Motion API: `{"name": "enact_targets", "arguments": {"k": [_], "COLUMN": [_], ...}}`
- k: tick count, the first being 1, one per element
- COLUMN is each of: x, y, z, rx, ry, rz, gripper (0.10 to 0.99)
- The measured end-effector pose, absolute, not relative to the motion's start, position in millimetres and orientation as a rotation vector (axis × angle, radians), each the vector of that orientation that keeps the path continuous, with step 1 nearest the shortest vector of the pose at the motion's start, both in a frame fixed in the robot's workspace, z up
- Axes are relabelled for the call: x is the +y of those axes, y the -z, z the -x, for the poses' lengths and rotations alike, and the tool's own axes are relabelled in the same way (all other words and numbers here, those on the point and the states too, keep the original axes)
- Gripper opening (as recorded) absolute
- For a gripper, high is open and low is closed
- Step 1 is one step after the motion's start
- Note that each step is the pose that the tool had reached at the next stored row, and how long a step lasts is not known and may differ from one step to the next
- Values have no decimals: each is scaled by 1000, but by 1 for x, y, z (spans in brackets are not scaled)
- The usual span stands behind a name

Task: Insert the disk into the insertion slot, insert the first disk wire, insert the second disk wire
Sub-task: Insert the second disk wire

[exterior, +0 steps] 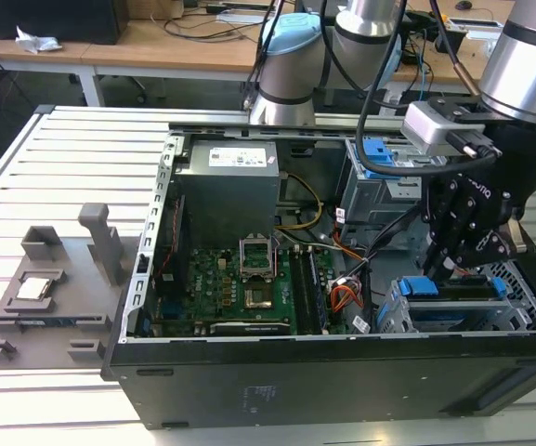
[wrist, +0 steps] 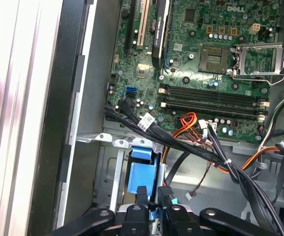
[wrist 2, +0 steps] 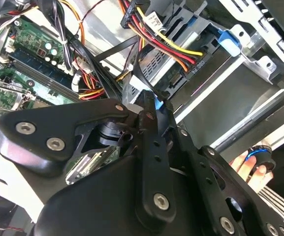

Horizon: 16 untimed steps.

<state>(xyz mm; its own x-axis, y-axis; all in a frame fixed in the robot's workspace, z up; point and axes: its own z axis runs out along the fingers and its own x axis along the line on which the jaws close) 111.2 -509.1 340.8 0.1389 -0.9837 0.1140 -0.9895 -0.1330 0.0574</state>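
The disk (exterior: 453, 314), in its blue carrier, lies inside the insertion slot (exterior: 390, 314) at the case's front corner on the exterior view's right. My gripper (exterior: 453, 271) hangs just above the disk's rear edge. In both wrist views its fingers are shut on a small blue-ended connector (wrist 2: 157, 104) of a black flat wire. A black plug (wrist 2: 193, 66) with red, yellow and orange wires sits against the disk's end (wrist 2: 164, 61). The blue carrier (wrist: 144, 172) shows just beyond my gripper (wrist: 154, 202), within the slot's grey metal (wrist: 107, 167).
The open computer case holds a green motherboard (exterior: 240, 283), a grey power supply (exterior: 228, 190) and a taller grey cage with a blue clip (exterior: 377, 163). Black cable bundles (wrist: 191, 145) cross beside the slot. A person's hand (wrist 2: 247, 164) rests outside the case. A grey fixture (exterior: 35, 293) lies on the table.
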Motion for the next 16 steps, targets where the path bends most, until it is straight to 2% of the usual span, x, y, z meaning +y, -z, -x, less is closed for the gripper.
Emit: {"name": "enact_targets", "arguments": {"k": [16], "x": [-510], "y": [-334], "z": [-129], "rx": [-2044], "ry": [-53], "rz": [-2224], "gripper": [204]}}
